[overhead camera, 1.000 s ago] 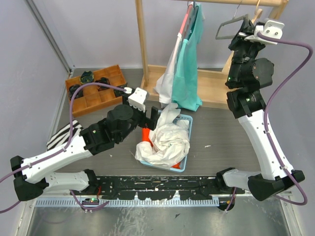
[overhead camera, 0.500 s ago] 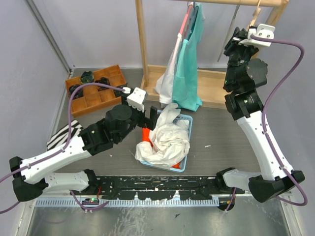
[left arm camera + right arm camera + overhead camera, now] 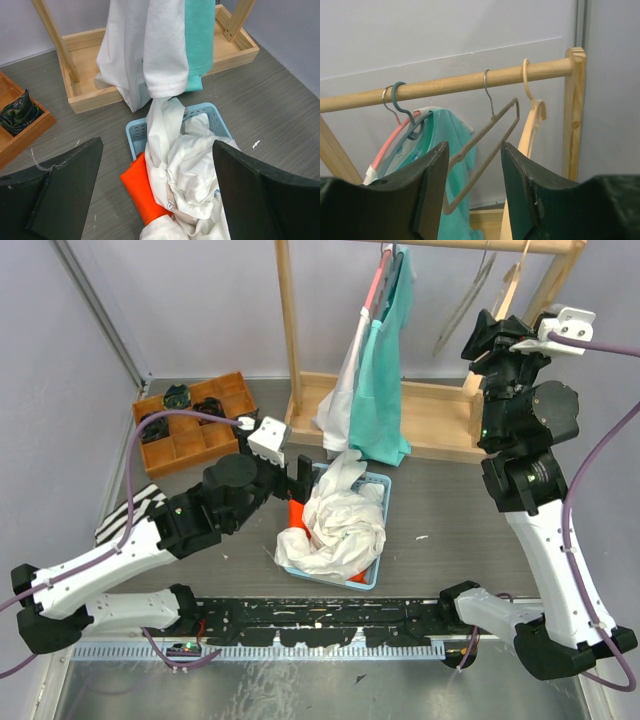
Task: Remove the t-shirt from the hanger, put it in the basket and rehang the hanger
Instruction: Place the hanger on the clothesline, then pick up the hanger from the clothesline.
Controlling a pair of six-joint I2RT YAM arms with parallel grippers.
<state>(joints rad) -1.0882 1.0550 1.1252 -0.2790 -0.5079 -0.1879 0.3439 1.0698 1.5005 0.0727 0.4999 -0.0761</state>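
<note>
Right gripper: the right gripper (image 3: 475, 155) is hovering high up beside the rack, its two black fingers standing partly spread and pinching nothing.
Bare hanger: a thin grey wire hanger (image 3: 480, 132) is hanging empty and tilted just ahead of those fingers, framed in the gap between them but apart from both.
Rail: the round wooden rail (image 3: 450, 85) is running above and ahead of the fingers, and a cream wooden hanger (image 3: 532, 125) is hooked on it just to the right.
Left gripper: the left gripper (image 3: 157, 150) is hovering low with its jaws spread as wide as they go, holding nothing.
T-shirt: a crumpled white t-shirt (image 3: 190, 165) is lying directly below the left gripper in a pale blue plastic basket (image 3: 135, 132), off any hanger, beside a folded orange cloth (image 3: 140, 195).
Still hung: a teal t-shirt (image 3: 445, 125) is hanging ahead and to the left of the right gripper, on a dark grey-green curved hanger (image 3: 382, 150).
Progress: judging by the bare hanger and the shirt in the basket, this shirt looks finished.
Risk, right side: pulling away carelessly could be catching a finger on the wire hanger, swinging it or lifting its hook off the rail.
Risk, left side: dropping lower could be snagging the white t-shirt's loose folds and dragging it over the basket rim.
Risk, next garment: reaching for the teal t-shirt could be knocking the crowded hooks together.
</note>
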